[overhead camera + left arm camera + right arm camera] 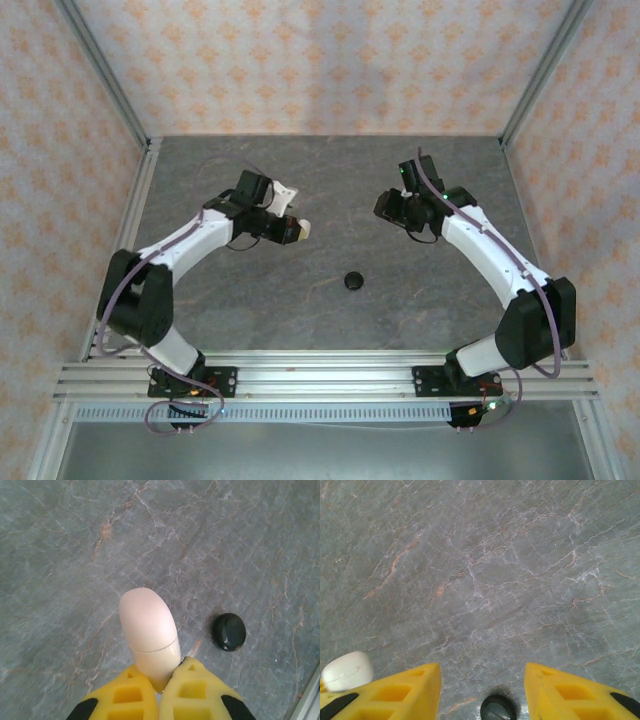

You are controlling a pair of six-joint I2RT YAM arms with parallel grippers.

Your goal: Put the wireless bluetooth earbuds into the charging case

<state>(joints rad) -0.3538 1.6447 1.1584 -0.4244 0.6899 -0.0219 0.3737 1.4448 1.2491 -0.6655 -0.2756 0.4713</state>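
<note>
The white charging case (148,630), its lid closed, is clamped at its lower end by the left pincer (162,674) above the worktop (225,540), with the black case (229,631) lying nearby, while the right pincer (481,670) gapes wide, holding nothing.

Left pincer (162,667) hides the white case's (149,630) base; edge crops the black case (498,709).

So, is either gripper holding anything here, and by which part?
Left gripper pinches the white case by its near end, below the seam. Right gripper is open, holding nothing.
</note>
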